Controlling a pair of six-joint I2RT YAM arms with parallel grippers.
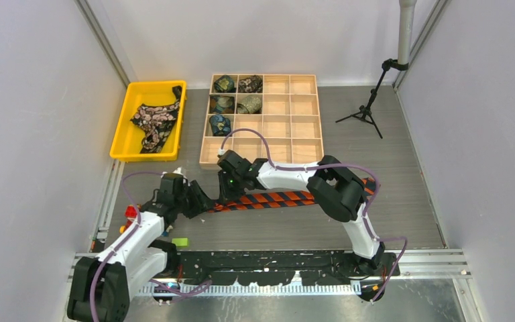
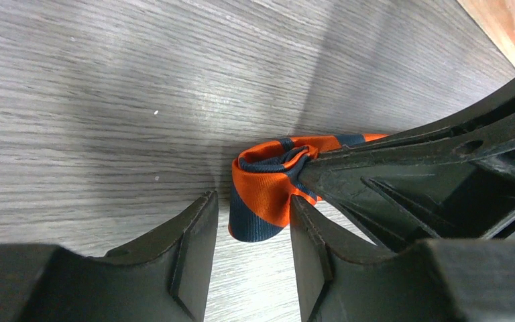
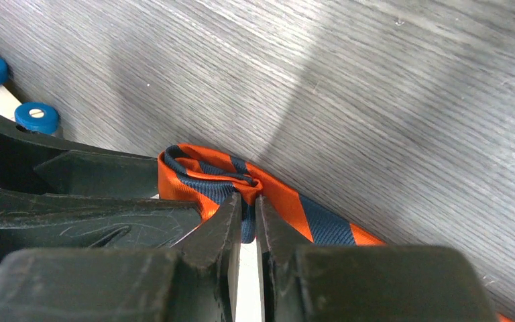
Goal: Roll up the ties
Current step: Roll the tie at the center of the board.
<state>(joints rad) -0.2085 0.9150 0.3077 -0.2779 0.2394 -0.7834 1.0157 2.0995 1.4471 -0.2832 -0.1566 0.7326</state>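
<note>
**One tie mid-roll, one waiting**

We have only the left end of the striped tie (image 1: 275, 198) coiled, near the table's (image 1: 402, 201) middle. Our right gripper (image 3: 248, 201) pinches the coil; our left gripper (image 2: 251, 204) straddles it, jaws apart. Five rolled ties (image 1: 231, 100) sit in the wooden tray (image 1: 288, 127); the floral tie (image 1: 153, 121) waits in the yellow bin (image 1: 124, 124).

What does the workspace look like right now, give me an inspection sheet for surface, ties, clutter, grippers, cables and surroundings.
Surface: grey wood-grain table.
Job's things: striped tie lying across the table, one end started into a small roll; floral tie unrolled in yellow bin; five rolled ties in wooden tray.
Clutter: red block and green block by the left arm.
Grippers: right gripper shut on the roll's core; left gripper open, fingers either side of the roll.
Cables: purple cables looping along both arms.
Surroundings: grey walls; tripod at back right.
</note>
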